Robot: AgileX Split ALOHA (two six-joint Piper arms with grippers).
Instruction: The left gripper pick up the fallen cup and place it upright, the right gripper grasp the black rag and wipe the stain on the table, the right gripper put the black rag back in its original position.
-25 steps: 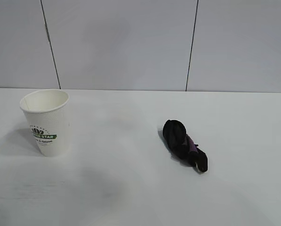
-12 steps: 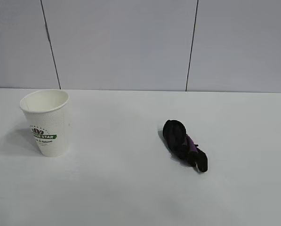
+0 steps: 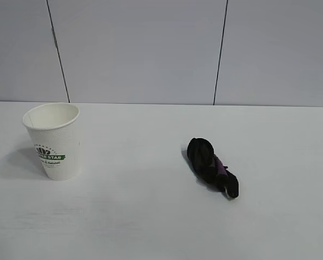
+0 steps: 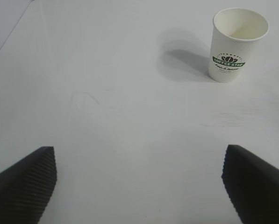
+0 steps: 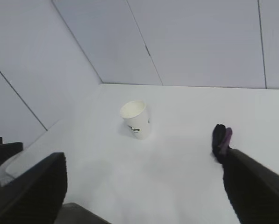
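Dimpled paper cup (image 3: 55,142), crumpled black cloth rag (image 3: 211,166), matt white table (image 3: 150,216)

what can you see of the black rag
The rag is a black cloth bunched into a long lump, with a purple patch showing near its middle. It lies on the white table, slanting from a rounder, thicker end down to a narrower end nearer the camera. Only the table touches it; the cup stands well apart.

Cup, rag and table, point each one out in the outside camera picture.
cup (image 3: 55,143), exterior view, on its side wall above the logo
rag (image 3: 210,165), exterior view, on the middle of the bundle
table (image 3: 139,216), exterior view, on a bare patch near the front
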